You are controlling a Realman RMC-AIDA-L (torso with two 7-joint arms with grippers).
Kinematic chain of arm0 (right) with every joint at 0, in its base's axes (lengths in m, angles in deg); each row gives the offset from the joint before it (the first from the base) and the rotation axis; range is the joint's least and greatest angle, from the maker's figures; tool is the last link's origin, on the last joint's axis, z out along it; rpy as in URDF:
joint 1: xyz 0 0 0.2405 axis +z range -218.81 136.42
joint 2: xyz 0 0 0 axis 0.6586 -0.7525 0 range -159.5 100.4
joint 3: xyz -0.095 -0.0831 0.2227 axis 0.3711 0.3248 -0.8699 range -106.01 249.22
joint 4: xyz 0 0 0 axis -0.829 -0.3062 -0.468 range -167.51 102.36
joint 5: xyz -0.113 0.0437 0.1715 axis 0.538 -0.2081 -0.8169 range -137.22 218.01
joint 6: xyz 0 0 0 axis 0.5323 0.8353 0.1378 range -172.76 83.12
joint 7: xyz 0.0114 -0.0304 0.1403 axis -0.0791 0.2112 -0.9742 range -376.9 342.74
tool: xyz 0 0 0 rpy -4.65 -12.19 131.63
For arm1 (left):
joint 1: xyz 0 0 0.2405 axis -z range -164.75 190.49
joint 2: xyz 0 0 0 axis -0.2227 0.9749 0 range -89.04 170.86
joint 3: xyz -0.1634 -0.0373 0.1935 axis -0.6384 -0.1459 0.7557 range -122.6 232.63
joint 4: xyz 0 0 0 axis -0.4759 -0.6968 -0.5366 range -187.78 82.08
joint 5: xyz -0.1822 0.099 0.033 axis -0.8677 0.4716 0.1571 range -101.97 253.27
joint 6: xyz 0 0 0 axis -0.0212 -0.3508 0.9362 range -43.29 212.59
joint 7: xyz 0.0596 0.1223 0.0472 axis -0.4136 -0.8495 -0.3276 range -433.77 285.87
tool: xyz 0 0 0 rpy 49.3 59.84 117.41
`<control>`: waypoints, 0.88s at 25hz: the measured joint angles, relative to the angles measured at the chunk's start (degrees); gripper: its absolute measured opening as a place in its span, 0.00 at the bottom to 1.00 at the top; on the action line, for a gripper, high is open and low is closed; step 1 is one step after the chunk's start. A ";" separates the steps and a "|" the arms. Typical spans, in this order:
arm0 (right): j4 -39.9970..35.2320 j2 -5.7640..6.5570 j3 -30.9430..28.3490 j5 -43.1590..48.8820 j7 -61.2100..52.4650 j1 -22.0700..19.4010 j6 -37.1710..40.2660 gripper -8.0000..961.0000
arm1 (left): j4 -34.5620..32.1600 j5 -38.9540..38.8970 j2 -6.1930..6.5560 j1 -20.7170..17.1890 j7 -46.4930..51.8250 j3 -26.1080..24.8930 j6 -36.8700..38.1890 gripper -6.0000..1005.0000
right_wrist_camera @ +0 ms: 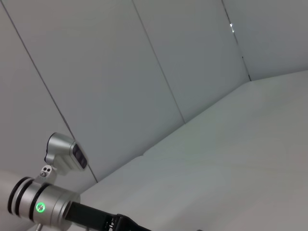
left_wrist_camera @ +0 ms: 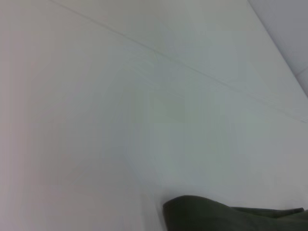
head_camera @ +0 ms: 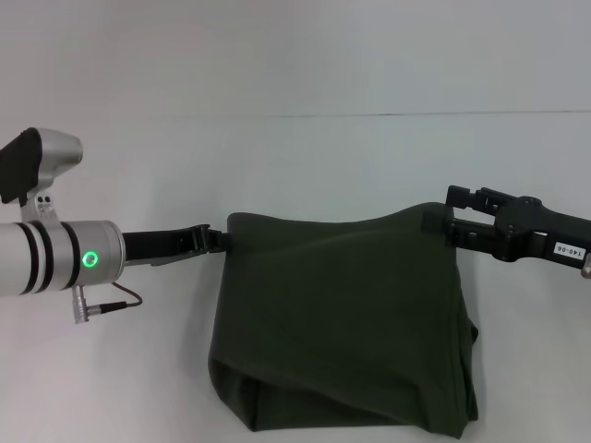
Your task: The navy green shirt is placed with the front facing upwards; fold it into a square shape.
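Left end effector, apparently clamped, holds the navy green shirt (head_camera: 342,323); right end effector is open.

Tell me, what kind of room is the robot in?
Probably a lab or test room: a plain white table, bare panelled walls, and two grippers, the left holding a dark green shirt, the right open.

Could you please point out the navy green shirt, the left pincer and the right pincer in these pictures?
navy green shirt (head_camera: 342,314): head view, middle of the cloth.
left pincer (head_camera: 218,239): head view, fingertips at the shirt's upper corner.
right pincer (head_camera: 441,224): head view, fingertips at the opposite upper corner.
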 joint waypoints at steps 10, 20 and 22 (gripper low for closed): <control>1.30 -0.24 0.60 -1.08 0.27 1.39 -1.65 0.88 | -2.51 -10.57 0.01 -3.61 -9.84 -4.84 11.84 0.12; 10.77 -0.53 5.41 -1.26 10.19 4.98 -11.19 0.86 | -2.92 -21.75 -0.67 -9.32 -23.37 -11.66 22.32 0.29; 11.77 -0.59 6.06 -1.27 11.46 5.20 -12.53 0.86 | -2.91 -22.39 -0.81 -9.89 -24.30 -11.93 22.98 0.43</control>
